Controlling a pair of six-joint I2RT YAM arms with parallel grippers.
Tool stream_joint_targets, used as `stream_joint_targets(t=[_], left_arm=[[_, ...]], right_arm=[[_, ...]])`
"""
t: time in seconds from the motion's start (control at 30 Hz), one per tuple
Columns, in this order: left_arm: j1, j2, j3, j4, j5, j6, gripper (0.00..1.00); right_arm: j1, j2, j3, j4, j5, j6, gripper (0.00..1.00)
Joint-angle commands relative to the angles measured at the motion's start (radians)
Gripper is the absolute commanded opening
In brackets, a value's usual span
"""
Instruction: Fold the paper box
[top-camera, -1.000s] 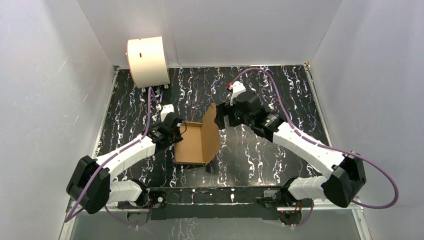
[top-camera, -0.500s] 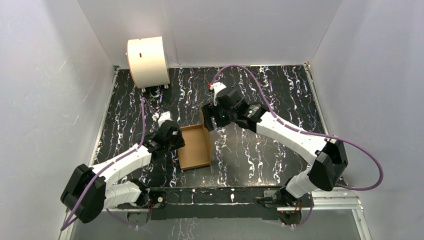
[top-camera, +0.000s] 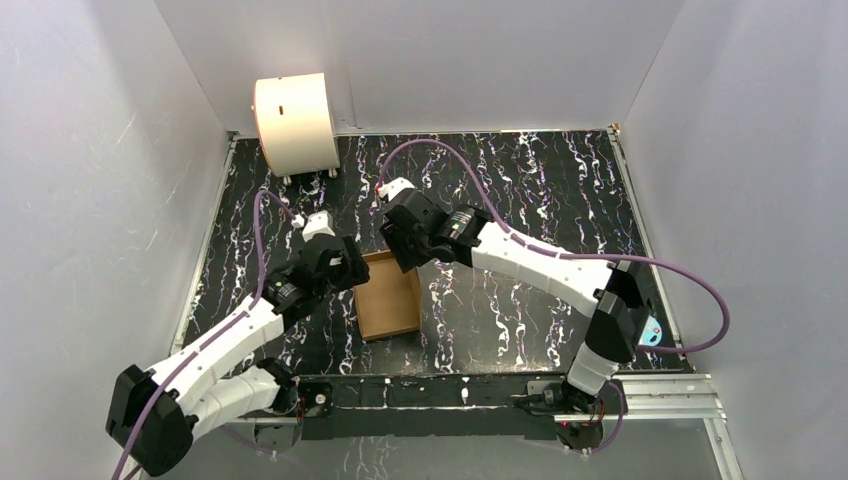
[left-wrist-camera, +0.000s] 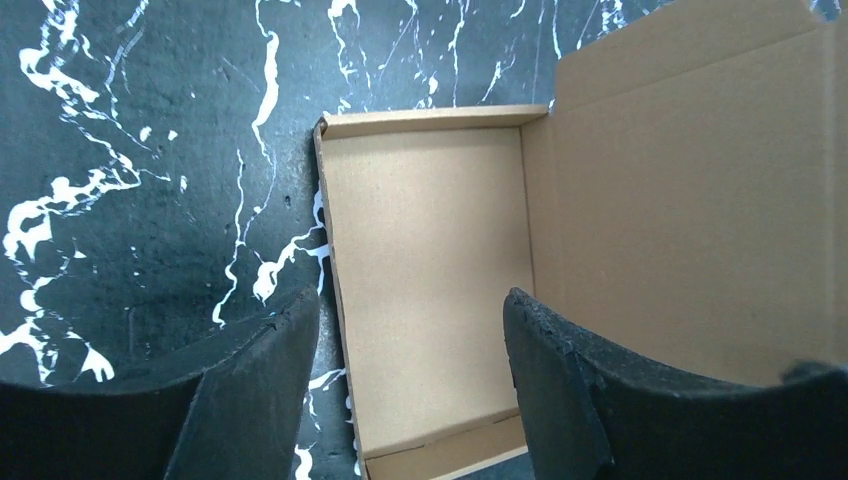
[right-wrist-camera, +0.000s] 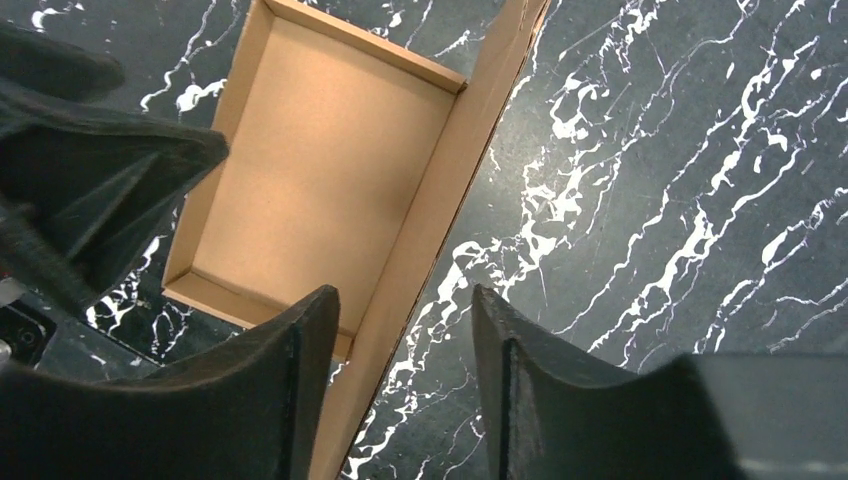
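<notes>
The paper box (top-camera: 392, 300) lies on the table (top-camera: 540, 200) a little left of centre, close to the near edge. It forms a shallow brown tray with low walls raised. Its lid panel (left-wrist-camera: 680, 200) stands up along the tray's right long edge.

The left hand (left-wrist-camera: 410, 320) hangs over the tray's left wall with its jaws apart. One finger is above the table, the other above the tray floor, and it grips nothing. The right hand (right-wrist-camera: 400, 300) straddles the upright lid with its jaws apart, and table shows between the right finger and the cardboard.

Marbled surface shows on every side of the box. A cream drum (top-camera: 295, 122) stands well apart at the far left corner, against the white walls (top-camera: 90, 200).
</notes>
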Motion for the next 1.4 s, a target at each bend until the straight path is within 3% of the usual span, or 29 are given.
stream_joint_targets(t=[0.0, 0.17, 0.33, 0.57, 0.73, 0.9, 1.17, 1.37], left_arm=[[0.008, -0.08, 0.069, -0.11, -0.041, 0.053, 0.66], [0.008, -0.178, 0.123, -0.195, -0.075, 0.094, 0.73], [0.008, -0.25, 0.217, -0.282, -0.102, 0.212, 0.81], [0.009, -0.336, 0.193, -0.264, -0.133, 0.342, 0.86], [0.01, -0.355, 0.169, -0.236, -0.09, 0.376, 0.87], [0.042, -0.334, 0.163, -0.21, -0.054, 0.406, 0.87], [0.157, -0.252, 0.17, -0.145, 0.13, 0.459, 0.87], [0.224, -0.167, 0.2, -0.095, 0.226, 0.496, 0.87]], right_arm=[[0.023, 0.034, 0.085, -0.098, 0.078, -0.007, 0.55], [0.028, 0.053, 0.103, -0.121, 0.06, -0.059, 0.33], [0.012, 0.052, 0.108, -0.094, -0.063, -0.212, 0.14], [-0.072, 0.048, 0.138, -0.057, -0.243, -0.453, 0.0], [-0.186, 0.043, 0.146, -0.005, -0.522, -0.652, 0.0], [-0.249, 0.11, 0.209, -0.073, -0.7, -0.889, 0.0], [-0.326, 0.275, 0.412, -0.278, -0.827, -1.15, 0.05], [-0.329, 0.346, 0.503, -0.312, -0.83, -1.14, 0.23]])
